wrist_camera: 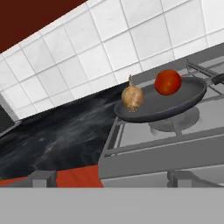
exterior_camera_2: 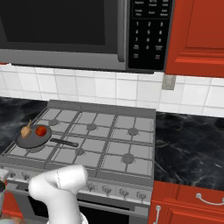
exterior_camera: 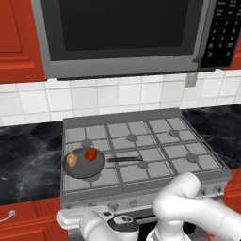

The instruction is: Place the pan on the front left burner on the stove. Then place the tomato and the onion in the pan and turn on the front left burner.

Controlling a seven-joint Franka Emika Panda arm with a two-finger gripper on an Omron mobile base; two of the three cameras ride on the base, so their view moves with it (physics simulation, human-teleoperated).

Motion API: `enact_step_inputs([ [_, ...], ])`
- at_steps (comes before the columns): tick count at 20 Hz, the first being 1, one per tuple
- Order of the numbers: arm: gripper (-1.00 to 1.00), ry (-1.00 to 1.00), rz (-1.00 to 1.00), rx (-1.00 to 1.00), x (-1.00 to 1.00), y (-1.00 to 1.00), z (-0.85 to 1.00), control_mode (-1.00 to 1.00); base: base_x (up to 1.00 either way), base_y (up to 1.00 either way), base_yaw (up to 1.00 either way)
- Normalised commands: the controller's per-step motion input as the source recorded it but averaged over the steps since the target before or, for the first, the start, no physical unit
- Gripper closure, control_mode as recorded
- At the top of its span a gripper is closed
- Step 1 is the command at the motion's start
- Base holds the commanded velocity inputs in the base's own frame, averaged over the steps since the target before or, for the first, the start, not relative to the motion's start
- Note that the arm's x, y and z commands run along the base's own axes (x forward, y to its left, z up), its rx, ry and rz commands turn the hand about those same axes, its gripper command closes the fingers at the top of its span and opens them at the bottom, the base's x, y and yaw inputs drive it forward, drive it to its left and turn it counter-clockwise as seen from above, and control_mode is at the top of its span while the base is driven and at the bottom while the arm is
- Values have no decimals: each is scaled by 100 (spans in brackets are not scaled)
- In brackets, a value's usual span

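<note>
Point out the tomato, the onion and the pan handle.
tomato (wrist_camera: 168, 82), hand view, middle of its red skin.
onion (wrist_camera: 132, 97), hand view, middle of the bulb.
pan handle (exterior_camera: 124, 159), left base view, mid-length.

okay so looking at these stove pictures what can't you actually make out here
- Front left burner: hidden under the pan in both base views.
- Flame on or off: under the pan in the hand view, nothing decides it.
- Hand open or shut: in the left base view it is low at the stove front, cut by the bottom edge, fingers unseen.
- Knob positions: knobs too small in the right base view.
- Onion: it overlaps the pan's rim in the hand view; inside or on the rim is unclear.
</note>
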Motion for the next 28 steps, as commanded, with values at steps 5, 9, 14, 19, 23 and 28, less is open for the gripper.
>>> enact_step_inputs([
  [5,-100,-9,0,0,-42,0,-11,-100,0,0,0],
  [9,-100,-1,0,0,-12,1,-25,-100,0,0,0],
  [14,-100,0,-4,-4,0,15,-12,-100,0,0,0],
  [19,-100,0,-15,-6,0,20,-9,-100,0,0,0],
  [23,-100,0,-18,-6,0,10,-16,-100,0,0,0],
  [28,-100,0,-17,-6,0,2,-30,-100,0,0,0],
])
